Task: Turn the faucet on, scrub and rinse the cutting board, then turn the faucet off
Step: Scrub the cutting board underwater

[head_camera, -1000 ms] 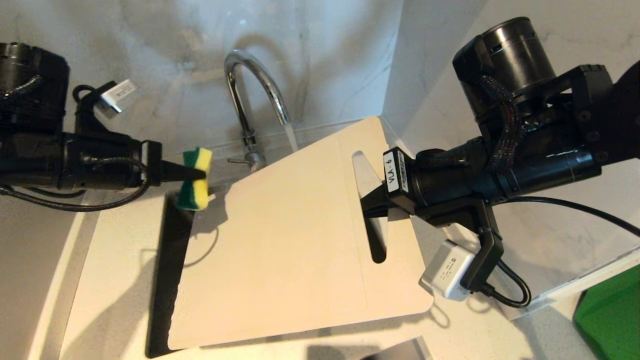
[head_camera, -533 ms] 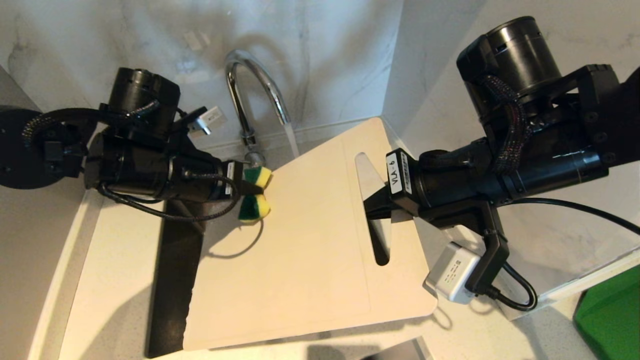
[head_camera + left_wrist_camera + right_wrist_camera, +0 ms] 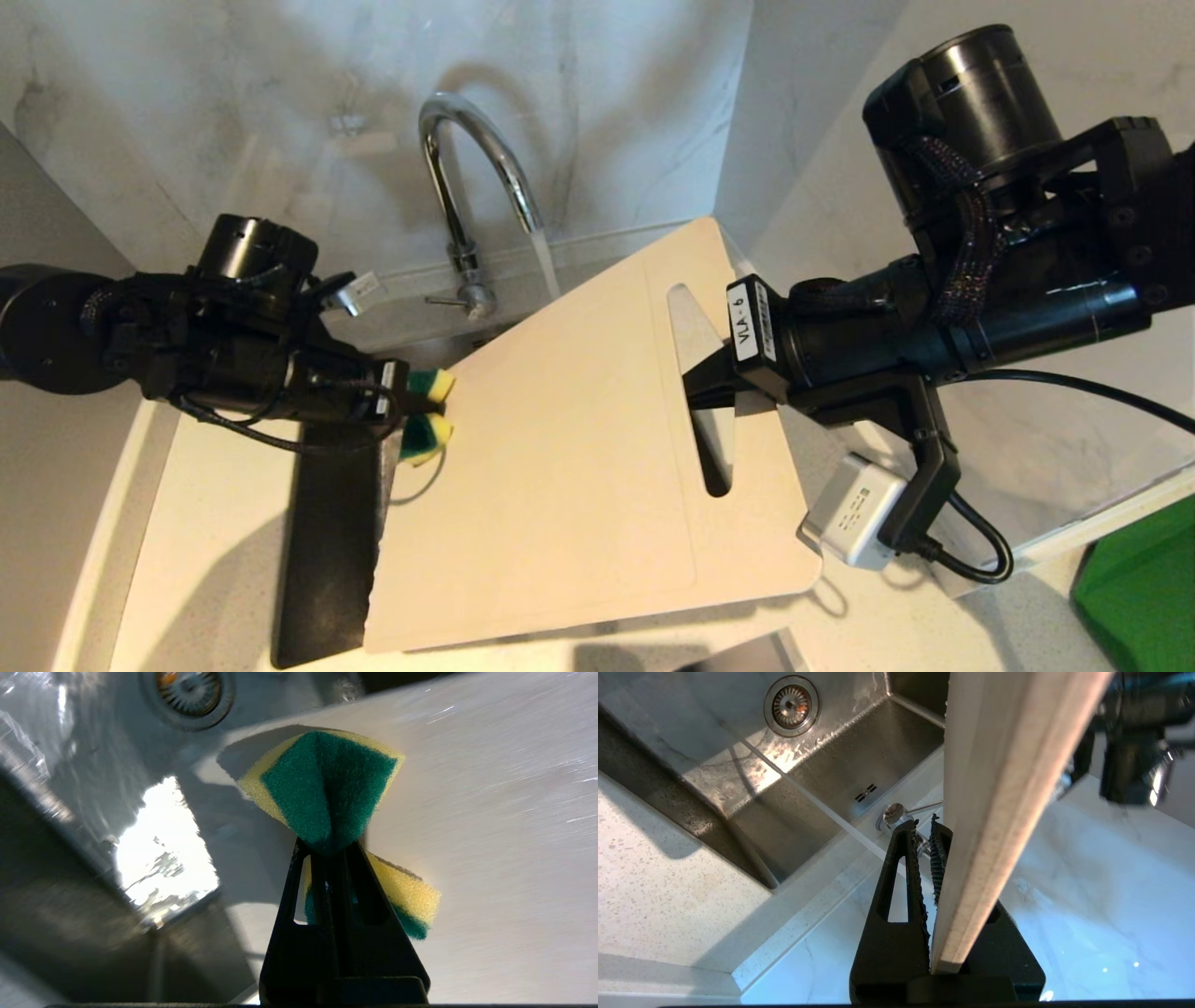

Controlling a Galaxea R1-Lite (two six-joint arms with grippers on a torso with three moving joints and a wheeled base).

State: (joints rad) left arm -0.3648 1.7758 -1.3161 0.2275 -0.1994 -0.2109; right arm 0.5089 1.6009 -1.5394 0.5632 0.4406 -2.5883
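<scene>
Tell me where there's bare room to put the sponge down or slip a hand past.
Bare speckled counter lies left of the dark sink strip. The big cream-white plastic cutting board covers the sink. It is crowded at its slot, gripped by the right gripper, and at its left edge, where the left gripper pinches the green-and-yellow sponge.

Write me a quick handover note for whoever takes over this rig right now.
Left gripper: shut on the sponge, at the cutting board's left edge.
Right gripper: shut on the board at its slot handle, holding it tilted over the sink.
Faucet: on, water running behind the board's far edge.
Done: tap turned on, scrubbing started.
Left: finish scrubbing, rinse, turn the faucet off.
</scene>
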